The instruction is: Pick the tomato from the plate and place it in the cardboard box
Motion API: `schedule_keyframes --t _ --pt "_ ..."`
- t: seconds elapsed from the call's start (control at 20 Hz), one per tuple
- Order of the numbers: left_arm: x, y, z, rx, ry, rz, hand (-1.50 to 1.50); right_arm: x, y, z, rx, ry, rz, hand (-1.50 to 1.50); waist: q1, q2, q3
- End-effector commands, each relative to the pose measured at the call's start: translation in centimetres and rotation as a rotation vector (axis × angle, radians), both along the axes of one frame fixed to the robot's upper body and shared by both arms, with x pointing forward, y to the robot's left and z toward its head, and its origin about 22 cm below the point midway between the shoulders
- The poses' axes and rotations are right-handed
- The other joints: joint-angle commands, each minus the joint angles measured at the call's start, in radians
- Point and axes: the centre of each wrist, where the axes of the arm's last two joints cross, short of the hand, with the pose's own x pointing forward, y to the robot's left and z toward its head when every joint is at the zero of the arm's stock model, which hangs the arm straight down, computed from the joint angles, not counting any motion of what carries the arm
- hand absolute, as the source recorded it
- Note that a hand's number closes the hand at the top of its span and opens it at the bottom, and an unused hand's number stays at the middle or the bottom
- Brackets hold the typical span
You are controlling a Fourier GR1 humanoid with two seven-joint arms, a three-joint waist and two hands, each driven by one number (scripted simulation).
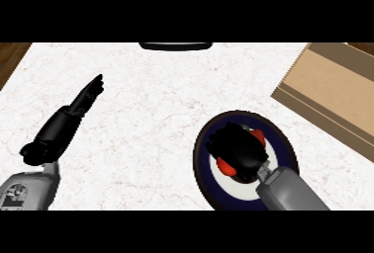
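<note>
Tomato (228, 168) on the plate (208, 163), right hand (237, 146) fingers curled round it.

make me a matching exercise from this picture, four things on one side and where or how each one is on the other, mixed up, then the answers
Things:
1. tomato
2. cardboard box
3. left hand
4. plate

Places or states:
A. at the counter's right edge, apart from the plate
B. open, fingers straight, over the left of the counter
C. under the curled right hand, only red bits showing
D. dark rim, white middle, beneath the right hand

Pairs: 1-C, 2-A, 3-B, 4-D
</note>
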Motion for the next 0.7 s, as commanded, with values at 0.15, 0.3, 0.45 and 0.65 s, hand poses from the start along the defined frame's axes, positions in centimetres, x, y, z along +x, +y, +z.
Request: schedule_keyframes --t 0.15,0.3,0.45,0.65 --pt "0.9 -0.1 -0.5 -0.009 0.002 0.007 0.00 3.8 -3.7 3.1 0.249 0.020 -0.170 1.50 -0.005 0.002 0.000" --pt "0.2 0.2 -0.3 -0.008 0.006 0.004 0.00 4.0 -5.9 4.4 0.249 -0.093 -0.150 1.50 -0.002 0.000 0.000" --pt "0.8 0.5 -0.2 -0.005 0.002 0.012 0.00 2.4 -5.3 9.1 0.261 -0.215 -0.128 1.50 -0.012 -0.003 -0.001" --pt "0.2 0.0 0.0 -0.008 0.008 0.021 0.00 2.1 -6.9 12.6 0.391 -0.247 -0.242 1.50 -0.009 -0.003 0.000"
